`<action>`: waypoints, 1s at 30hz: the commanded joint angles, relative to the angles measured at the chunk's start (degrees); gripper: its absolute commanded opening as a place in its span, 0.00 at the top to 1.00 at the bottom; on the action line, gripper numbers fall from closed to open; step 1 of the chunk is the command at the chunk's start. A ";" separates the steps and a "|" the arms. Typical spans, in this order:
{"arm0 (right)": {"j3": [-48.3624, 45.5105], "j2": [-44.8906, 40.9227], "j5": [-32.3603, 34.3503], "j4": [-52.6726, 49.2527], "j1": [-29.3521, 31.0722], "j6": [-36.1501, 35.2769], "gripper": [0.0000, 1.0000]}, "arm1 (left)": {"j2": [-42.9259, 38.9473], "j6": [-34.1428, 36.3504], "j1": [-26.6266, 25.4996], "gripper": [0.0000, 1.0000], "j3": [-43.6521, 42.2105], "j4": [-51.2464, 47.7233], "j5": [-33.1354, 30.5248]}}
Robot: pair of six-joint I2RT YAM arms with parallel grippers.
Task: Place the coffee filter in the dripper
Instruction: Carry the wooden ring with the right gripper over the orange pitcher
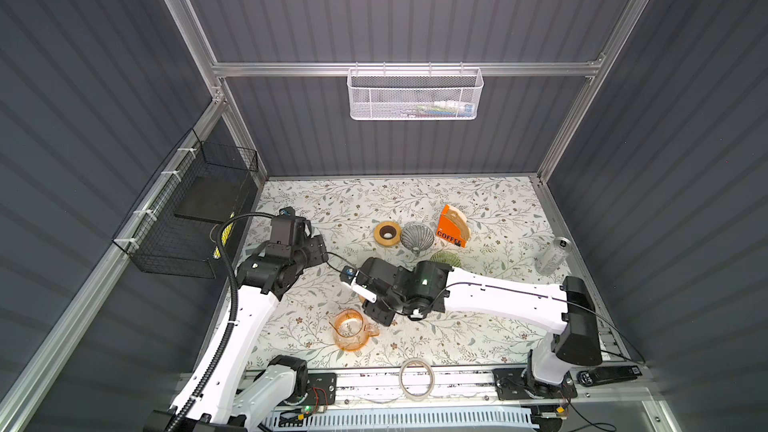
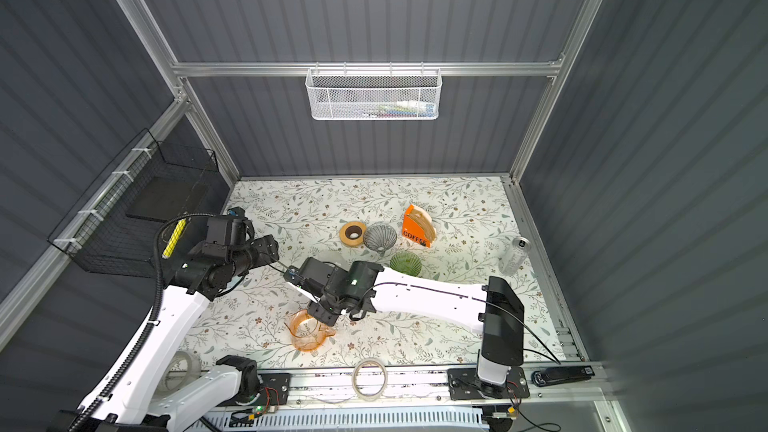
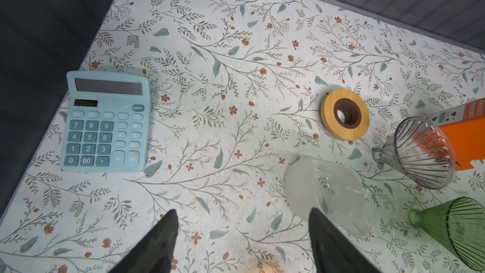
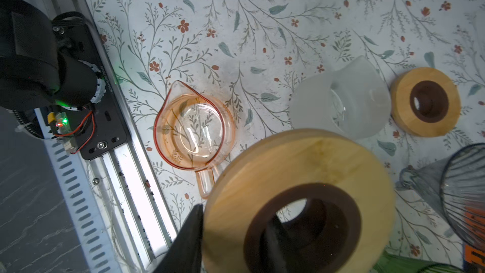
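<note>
Tan coffee filters stand in an orange COFFEE box at the back of the table. To the left of the box is a clear ribbed glass dripper, and a green dripper lies nearer the front. My right gripper is shut on a wooden ring, with one finger through its hole and one outside its rim. It hangs above the table near an orange glass pitcher. My left gripper is open and holds nothing, beside a frosted pitcher.
A second wooden ring lies left of the glass dripper. A blue calculator sits near the left table edge. A clear bottle stands at the right edge, and a tape roll lies on the front rail.
</note>
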 commanded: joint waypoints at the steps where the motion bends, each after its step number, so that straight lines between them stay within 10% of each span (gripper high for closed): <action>1: 2.34 2.12 -2.69 -1.53 0.90 -0.04 0.79 | -0.99 -0.83 -0.26 0.21 0.31 -3.54 -1.96; 30: 11.56 15.53 -6.96 -1.21 4.59 -1.78 0.76 | -3.81 2.32 -0.26 0.18 -1.16 -3.73 -4.76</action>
